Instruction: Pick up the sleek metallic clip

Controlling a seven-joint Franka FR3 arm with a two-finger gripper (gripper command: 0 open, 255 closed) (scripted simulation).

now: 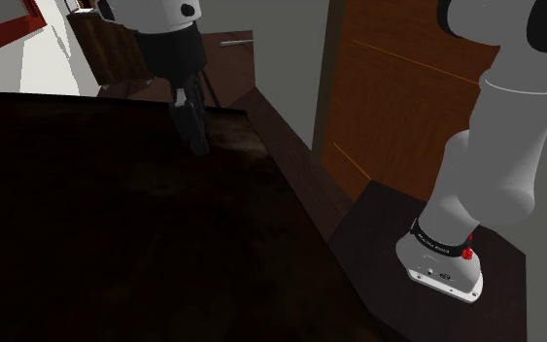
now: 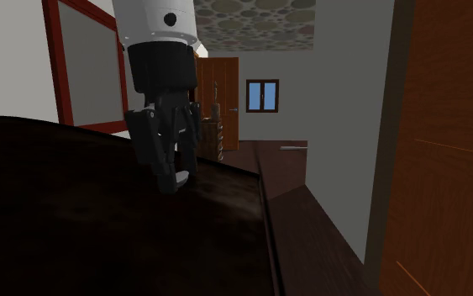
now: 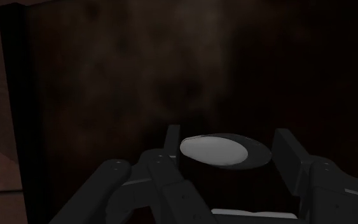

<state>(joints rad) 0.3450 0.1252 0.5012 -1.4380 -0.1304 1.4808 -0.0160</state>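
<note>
Apparently the grasp is made: the gripper, low over the dark bench, has its fingers pinching the pale grey clip, so next comes a steady, straight lift.

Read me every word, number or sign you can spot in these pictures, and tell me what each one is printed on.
Black band around the bottom of the arm: a short run of white lettering, too small to read.
White foot just below that band: a small dark mark on its front, too small to read.
No other writing, number or sign can be made out.
</note>
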